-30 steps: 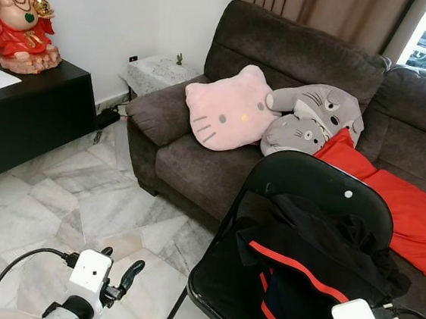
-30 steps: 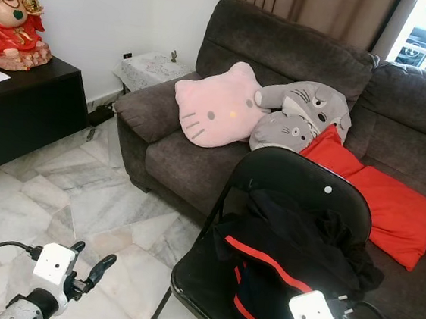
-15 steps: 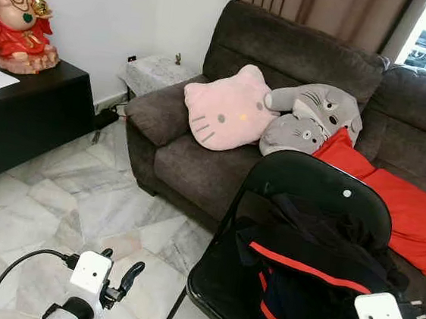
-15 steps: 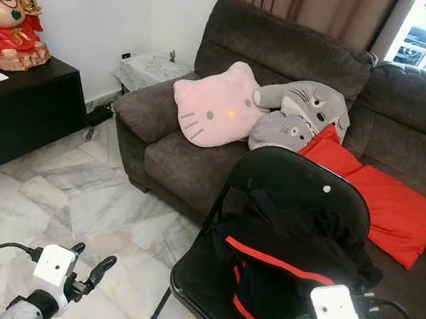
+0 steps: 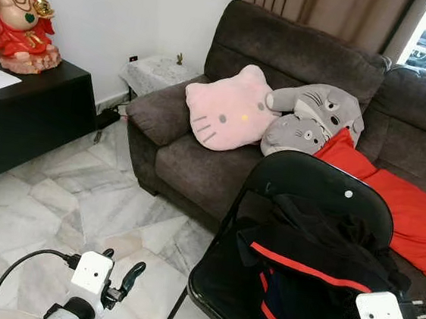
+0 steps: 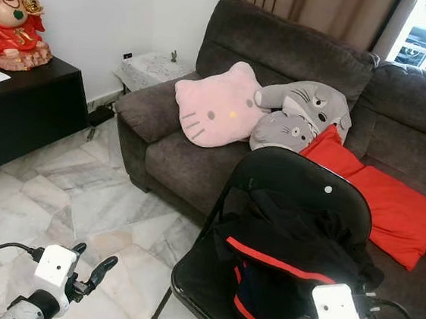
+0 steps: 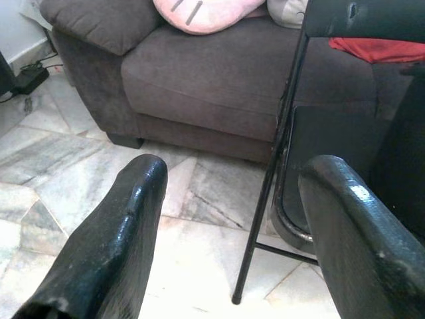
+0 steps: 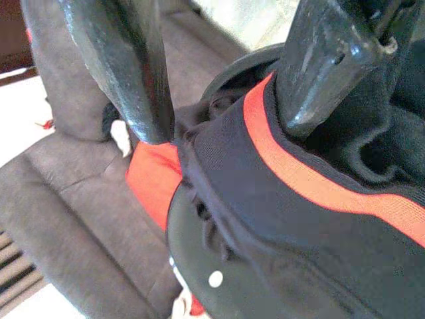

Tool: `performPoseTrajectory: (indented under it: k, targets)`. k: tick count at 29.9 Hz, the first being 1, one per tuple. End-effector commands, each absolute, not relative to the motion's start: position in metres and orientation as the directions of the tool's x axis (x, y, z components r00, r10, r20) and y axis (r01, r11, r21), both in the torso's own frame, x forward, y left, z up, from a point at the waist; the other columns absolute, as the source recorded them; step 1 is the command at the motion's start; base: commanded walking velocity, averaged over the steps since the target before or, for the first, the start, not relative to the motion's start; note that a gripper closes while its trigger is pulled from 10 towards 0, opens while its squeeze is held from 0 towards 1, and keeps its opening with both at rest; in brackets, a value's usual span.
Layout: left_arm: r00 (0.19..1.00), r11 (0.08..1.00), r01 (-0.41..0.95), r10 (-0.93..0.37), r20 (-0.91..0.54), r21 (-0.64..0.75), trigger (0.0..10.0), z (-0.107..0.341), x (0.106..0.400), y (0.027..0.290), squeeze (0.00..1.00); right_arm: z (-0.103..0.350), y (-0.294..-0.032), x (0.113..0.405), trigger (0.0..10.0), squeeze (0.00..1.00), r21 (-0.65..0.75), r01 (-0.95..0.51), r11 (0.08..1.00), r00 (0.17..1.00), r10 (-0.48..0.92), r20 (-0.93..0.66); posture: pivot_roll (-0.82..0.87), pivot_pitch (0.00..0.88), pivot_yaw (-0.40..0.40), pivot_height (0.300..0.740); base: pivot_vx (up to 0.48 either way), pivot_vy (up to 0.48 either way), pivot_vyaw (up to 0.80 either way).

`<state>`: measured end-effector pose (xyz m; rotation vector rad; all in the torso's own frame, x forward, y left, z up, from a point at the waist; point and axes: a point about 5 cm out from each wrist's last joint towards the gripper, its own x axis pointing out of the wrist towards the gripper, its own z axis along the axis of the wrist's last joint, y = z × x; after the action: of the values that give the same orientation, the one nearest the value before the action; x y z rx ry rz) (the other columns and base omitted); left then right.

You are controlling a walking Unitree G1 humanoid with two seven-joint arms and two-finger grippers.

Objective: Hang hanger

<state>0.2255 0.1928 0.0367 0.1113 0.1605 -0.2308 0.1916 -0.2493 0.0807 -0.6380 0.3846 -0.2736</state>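
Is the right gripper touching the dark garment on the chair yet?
Touching. In the right wrist view, one of the right gripper's fingers presses into the dark garment.

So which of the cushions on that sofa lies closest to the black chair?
The red cushion, flat on the sofa seat right behind the black folding chair. The pink cat cushion and grey plush cushion sit further off.

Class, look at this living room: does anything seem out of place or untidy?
Yes: a dark garment with red stripes lies crumpled in a heap on the black folding chair in front of the sofa, not hung up. No hanger can be made out.
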Motion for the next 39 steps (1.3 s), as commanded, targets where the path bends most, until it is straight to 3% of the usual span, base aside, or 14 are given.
performPoseTrajectory:
  k: [1,9,15,18,25,30,39]
  targets:
    - [0.957,0.964,0.248,-0.227,-0.183,0.097,10.0,0.034,0.226,0.191,0.00,0.077,-0.251,0.193,10.0,0.00,-0.601,0.149,0.785,0.885,-0.377,-0.274,-0.06,0.029,-0.081,0.740,0.000,0.000,0.00]
    - [0.956,0.964,0.248,-0.228,-0.184,0.096,10.0,0.034,0.226,0.190,0.00,0.073,-0.251,0.206,10.0,0.00,-0.547,0.207,0.811,0.886,-0.392,-0.246,-0.06,0.036,-0.077,0.740,0.000,0.000,0.00]
    - [0.957,0.965,0.246,-0.226,-0.182,0.095,10.0,0.035,0.227,0.190,0.00,0.076,-0.249,0.220,10.0,0.00,-0.390,0.329,0.860,0.893,-0.417,-0.166,-0.05,0.047,-0.072,0.740,0.000,0.000,0.00]
    - [0.957,0.965,0.244,-0.224,-0.183,0.097,10.0,0.035,0.227,0.191,0.00,0.078,-0.250,0.221,10.0,0.00,-0.382,0.361,0.851,0.885,-0.441,-0.145,-0.05,0.047,-0.072,0.740,0.000,0.000,0.00]
    - [0.956,0.964,0.247,-0.227,-0.184,0.098,10.0,0.034,0.227,0.190,0.00,0.069,-0.265,0.211,10.0,0.00,-0.215,0.557,0.802,0.786,-0.593,-0.176,-0.05,0.050,-0.067,0.740,0.000,0.000,0.00]
    - [0.955,0.962,0.255,-0.234,-0.185,0.101,10.0,0.034,0.228,0.189,0.00,0.052,-0.258,0.212,10.0,0.00,-0.059,0.551,0.833,0.784,-0.540,-0.305,-0.05,0.050,-0.066,0.740,0.000,0.000,0.00]
    - [0.951,0.956,0.269,-0.245,-0.191,0.114,10.0,0.034,0.227,0.187,0.00,0.042,-0.252,0.223,10.0,0.00,-0.020,0.527,0.849,0.793,-0.501,-0.346,-0.04,0.037,-0.062,0.740,0.000,0.000,0.00]
